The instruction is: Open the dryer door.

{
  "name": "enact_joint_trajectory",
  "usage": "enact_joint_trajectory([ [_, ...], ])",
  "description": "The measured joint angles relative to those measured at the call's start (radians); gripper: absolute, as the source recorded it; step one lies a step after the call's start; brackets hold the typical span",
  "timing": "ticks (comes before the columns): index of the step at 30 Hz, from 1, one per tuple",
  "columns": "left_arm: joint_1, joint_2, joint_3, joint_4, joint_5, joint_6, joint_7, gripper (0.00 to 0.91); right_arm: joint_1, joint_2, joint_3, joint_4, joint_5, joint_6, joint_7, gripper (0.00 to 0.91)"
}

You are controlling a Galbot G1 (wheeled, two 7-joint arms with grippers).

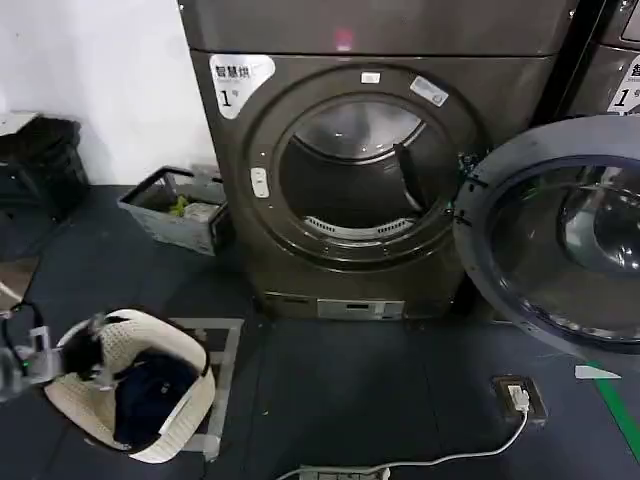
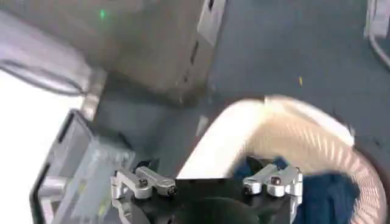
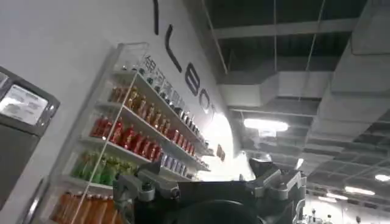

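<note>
Now, we see the dryer door (image 1: 560,235) swung open | left gripper (image 1: 25,355) low over basket (image 1: 185,420), jaws' state unclear | right gripper (image 3: 213,189) pointing ceilingward, jaws' state unclear.

1. A white wall (image 1: 90,90) fills the upper left of the head view, behind the grey machine (image 1: 380,180) at centre.
2. The floor (image 1: 380,390) is dark, with pale taped lines (image 1: 225,370) at lower left and a green strip (image 1: 622,415) at lower right.
3. A grey crate (image 1: 175,210) sits at left of centre, against the machine's side.
4. A floor socket (image 1: 518,397) at lower right feeds a white cable (image 1: 440,460) running along the bottom edge.
5. In the right wrist view, shelves of coloured bottles (image 3: 128,137) line a white wall at left.
6. Ceiling ducts (image 3: 292,79) and a bright strip light (image 3: 266,124) show at upper right.
</note>
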Motion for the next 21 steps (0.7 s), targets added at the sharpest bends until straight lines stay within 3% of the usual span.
enact_joint_trajectory([
  [12, -0.003, 0.041, 0.031, 0.098, 0.050, 0.011, 0.128, 0.907, -0.002, 0.015, -0.004, 0.009, 0.001, 0.000, -0.004, 0.907],
  [21, -0.005, 0.048, 0.032, 0.106, 0.067, 0.014, 0.139, 0.907, -0.016, 0.016, 0.004, 0.018, 0.003, -0.001, -0.009, 0.907],
])
